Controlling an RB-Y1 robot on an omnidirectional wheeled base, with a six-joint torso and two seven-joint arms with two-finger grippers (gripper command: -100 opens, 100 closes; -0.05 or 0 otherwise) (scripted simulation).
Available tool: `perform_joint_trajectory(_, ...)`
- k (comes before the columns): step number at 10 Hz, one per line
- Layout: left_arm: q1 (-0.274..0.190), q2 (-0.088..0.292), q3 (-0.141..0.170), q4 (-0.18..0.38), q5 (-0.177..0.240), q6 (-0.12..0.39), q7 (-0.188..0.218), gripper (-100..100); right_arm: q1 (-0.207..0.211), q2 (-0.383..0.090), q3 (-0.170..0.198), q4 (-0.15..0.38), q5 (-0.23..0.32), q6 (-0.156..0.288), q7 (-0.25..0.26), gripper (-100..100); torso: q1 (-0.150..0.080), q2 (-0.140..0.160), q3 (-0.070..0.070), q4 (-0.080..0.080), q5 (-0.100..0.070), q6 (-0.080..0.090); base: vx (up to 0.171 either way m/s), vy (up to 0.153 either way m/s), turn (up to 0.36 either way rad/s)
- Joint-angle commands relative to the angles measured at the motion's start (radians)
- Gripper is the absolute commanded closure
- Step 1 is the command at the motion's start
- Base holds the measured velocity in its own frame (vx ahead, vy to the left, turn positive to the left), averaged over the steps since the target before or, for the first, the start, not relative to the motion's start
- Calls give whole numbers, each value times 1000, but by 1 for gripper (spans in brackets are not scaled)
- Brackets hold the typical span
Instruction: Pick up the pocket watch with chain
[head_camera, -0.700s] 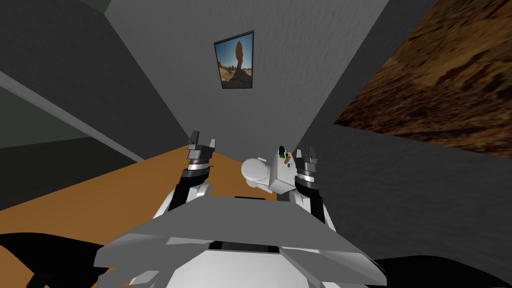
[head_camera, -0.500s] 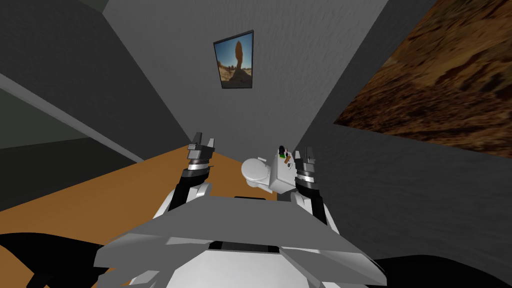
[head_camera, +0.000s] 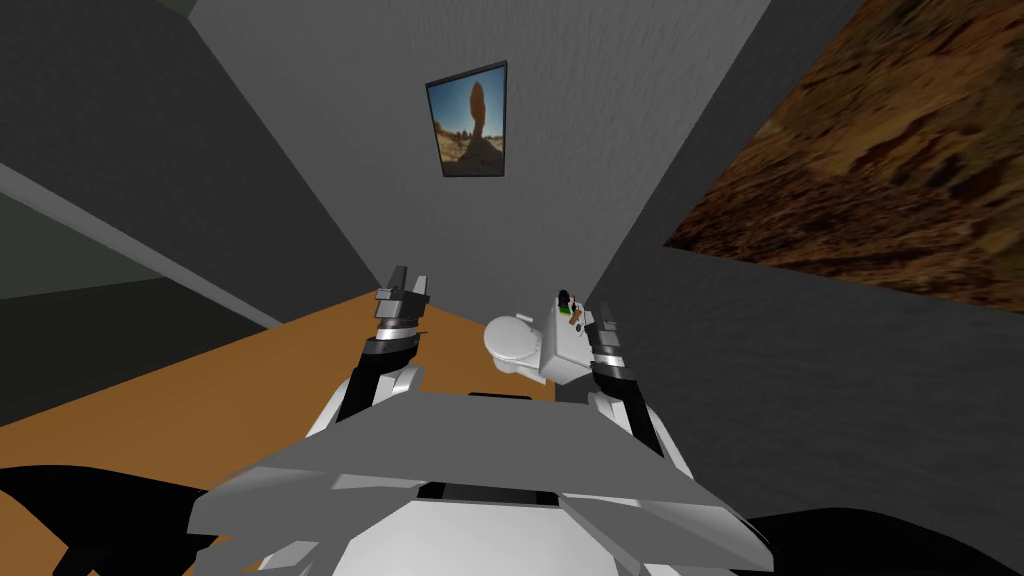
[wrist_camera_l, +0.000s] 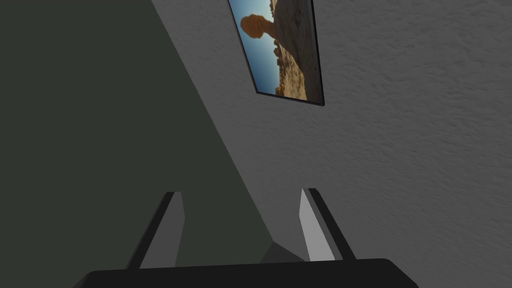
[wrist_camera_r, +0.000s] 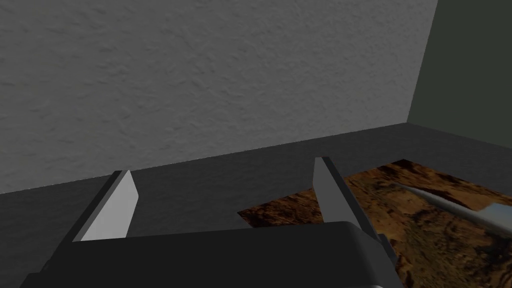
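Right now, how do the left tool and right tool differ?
The left tool hangs over the orange floor, apart from the white toilet; the right tool sits close beside the toilet's tank. The left tool shows higher in the head view than the right tool. Both are open and empty.

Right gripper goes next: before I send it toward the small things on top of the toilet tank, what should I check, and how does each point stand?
1. Right gripper open: ok. Its fingers stand apart with nothing between them.
2. Left gripper open and out of the way: ok. It is raised over the orange floor, apart from the toilet tank.
3. Target told apart: cannot tell. The small items on the tank top are dark, green and brown, and too small to name.
4. Right hand aimed at them: not ok. Its wrist view faces a grey wall.
5. Clearance from the tank: cannot tell. The right gripper sits close beside it.
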Motion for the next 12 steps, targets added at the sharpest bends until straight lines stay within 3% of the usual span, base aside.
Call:
perform_joint_trajectory(1,0,0,0,0,0,0,0,0,20,-31,1,16,3,40,2,-100,0,0,0,0,0,0,-29,62,-40)
perform_joint_trajectory(12,0,0,0,0,0,0,0,0,148,-258,-33,170,25,292,11,-100,0,-3,-1,0,0,0,-15,56,-32)
